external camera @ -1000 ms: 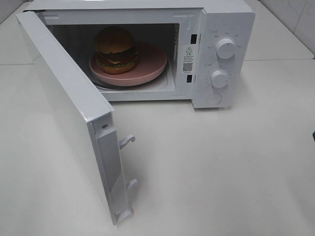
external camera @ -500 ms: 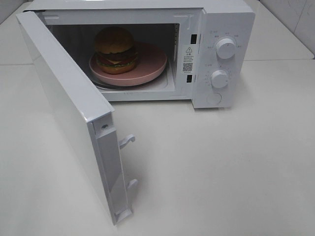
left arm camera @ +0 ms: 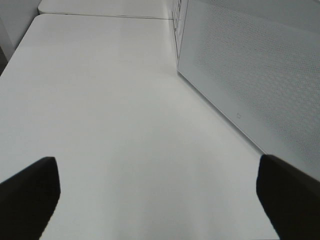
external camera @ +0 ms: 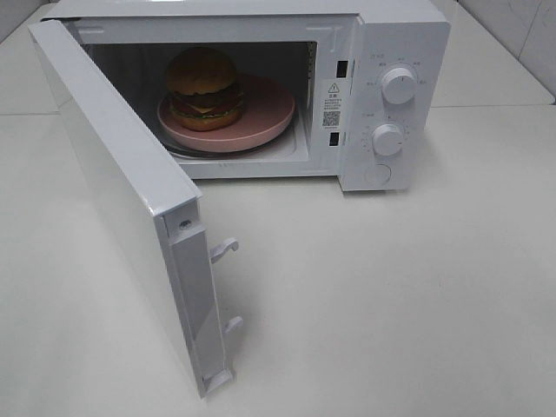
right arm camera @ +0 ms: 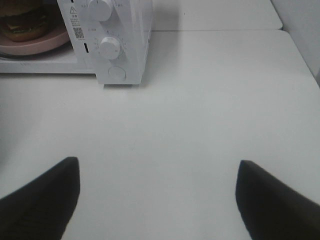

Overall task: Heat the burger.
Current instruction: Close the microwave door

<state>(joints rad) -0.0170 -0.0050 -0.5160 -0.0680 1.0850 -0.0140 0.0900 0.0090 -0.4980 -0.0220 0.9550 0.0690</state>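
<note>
Burger (external camera: 203,89) sits on the plate (external camera: 269,109) inside the microwave (external camera: 404,35), loaded for heating, but the door (external camera: 122,200) stands wide open. Left gripper (left arm camera: 157,172), jaws spread and empty, waits beside the door, probably to push it shut. Right gripper (right arm camera: 158,170), likewise spread and empty, faces the knobs (right arm camera: 109,47).

burger (external camera: 203,89): golden-brown bun; red, yellow, green and dark layers
plate (external camera: 265,111): plain pink
microwave (external camera: 395,35): white, faint grey dial markings
door (left arm camera: 260,75): white, fine dotted mesh
label (external camera: 331,104): white, black qr square
table (external camera: 391,287): plain off-white
</note>
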